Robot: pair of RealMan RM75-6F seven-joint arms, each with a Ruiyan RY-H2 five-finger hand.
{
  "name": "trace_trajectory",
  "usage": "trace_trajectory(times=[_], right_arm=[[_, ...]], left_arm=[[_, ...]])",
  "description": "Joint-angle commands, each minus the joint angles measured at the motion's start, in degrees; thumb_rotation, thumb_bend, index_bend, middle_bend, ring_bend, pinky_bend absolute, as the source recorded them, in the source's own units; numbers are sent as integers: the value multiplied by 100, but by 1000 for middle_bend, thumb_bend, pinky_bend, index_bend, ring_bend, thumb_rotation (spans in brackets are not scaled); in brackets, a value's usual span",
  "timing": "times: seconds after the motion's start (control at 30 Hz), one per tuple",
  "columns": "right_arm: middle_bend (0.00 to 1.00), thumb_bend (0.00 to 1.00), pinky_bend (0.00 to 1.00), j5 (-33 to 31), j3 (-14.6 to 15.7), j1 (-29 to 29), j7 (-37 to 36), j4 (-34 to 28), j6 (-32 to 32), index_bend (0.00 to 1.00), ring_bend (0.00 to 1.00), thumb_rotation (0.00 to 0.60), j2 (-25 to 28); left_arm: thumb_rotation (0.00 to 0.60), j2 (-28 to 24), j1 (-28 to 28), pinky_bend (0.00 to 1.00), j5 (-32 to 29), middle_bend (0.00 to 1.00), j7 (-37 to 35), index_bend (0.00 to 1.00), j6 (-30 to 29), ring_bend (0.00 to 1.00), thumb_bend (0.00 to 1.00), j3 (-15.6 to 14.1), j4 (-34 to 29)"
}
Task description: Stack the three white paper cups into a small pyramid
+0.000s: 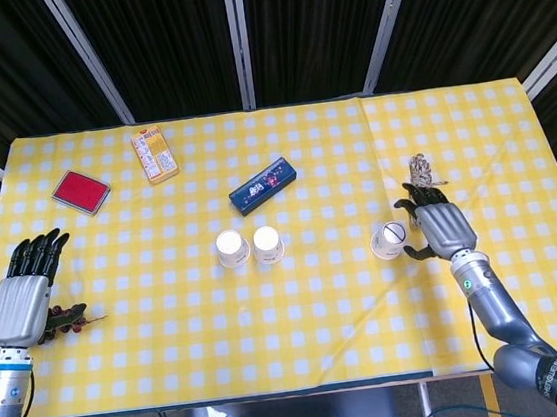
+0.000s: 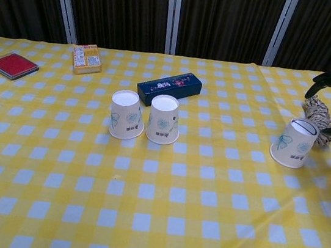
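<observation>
Paper cups (image 2: 128,114) stand upturned, one (image 2: 295,143) alone; right hand (image 1: 439,225) beside it, fingers apart.

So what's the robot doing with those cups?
It's trying to build a little cup pyramid. Two cups stand upside down, side by side, in the middle of the table. The right hand is open and reaching beside the third cup, but isn't holding it yet. The left hand waits, open, at the table's edge.
</observation>
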State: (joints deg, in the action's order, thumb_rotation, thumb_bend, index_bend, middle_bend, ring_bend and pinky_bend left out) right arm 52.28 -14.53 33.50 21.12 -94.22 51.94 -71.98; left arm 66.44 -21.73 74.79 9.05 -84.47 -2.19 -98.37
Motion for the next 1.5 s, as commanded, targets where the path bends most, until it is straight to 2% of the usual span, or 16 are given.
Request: trace_trajectory(times=[0.03, 0.33, 0.53, 0.73, 0.9, 1.13, 1.33, 1.5], right_arm=[[0, 181, 0, -109, 54, 71, 56, 20, -41, 260, 0, 600, 0], [0, 172, 0, -299, 259, 187, 110, 92, -79, 254, 0, 600, -136], [0, 169, 0, -210, 331, 290, 8, 600, 3, 262, 0, 600, -553], [40, 174, 0, -175, 329, 302, -108, 792, 107, 356, 0, 600, -728], [94, 218, 0, -181, 325, 321, -110, 835, 177, 447, 0, 600, -771], [124, 223, 0, 353, 62, 367, -209, 175, 636, 482, 0, 600, -476], [123, 222, 0, 333, -378, 757, 123, -722, 696, 480, 0, 600, -175], [124, 223, 0, 174, -635, 1257, 485, -999, 748, 482, 0, 600, -496]], left_arm=[[600, 1, 26, 0, 18, 0, 20, 0, 39, 0, 86, 38, 1], [600, -8, 113, 0, 102, 0, 29, 0, 163, 0, 87, 166, -16], [600, -41, 191, 0, 177, 0, -45, 0, 239, 0, 86, 263, -27], [600, -47, 232, 0, 196, 0, -73, 0, 322, 0, 86, 339, -9], [600, -49, 257, 0, 217, 0, -87, 0, 389, 0, 87, 391, -4], [600, -49, 301, 0, 237, 0, -73, 0, 462, 0, 86, 459, 19], [600, -66, 327, 0, 212, 0, -129, 0, 534, 0, 86, 537, 22], [600, -84, 344, 0, 225, 0, -176, 0, 612, 0, 86, 570, 48]])
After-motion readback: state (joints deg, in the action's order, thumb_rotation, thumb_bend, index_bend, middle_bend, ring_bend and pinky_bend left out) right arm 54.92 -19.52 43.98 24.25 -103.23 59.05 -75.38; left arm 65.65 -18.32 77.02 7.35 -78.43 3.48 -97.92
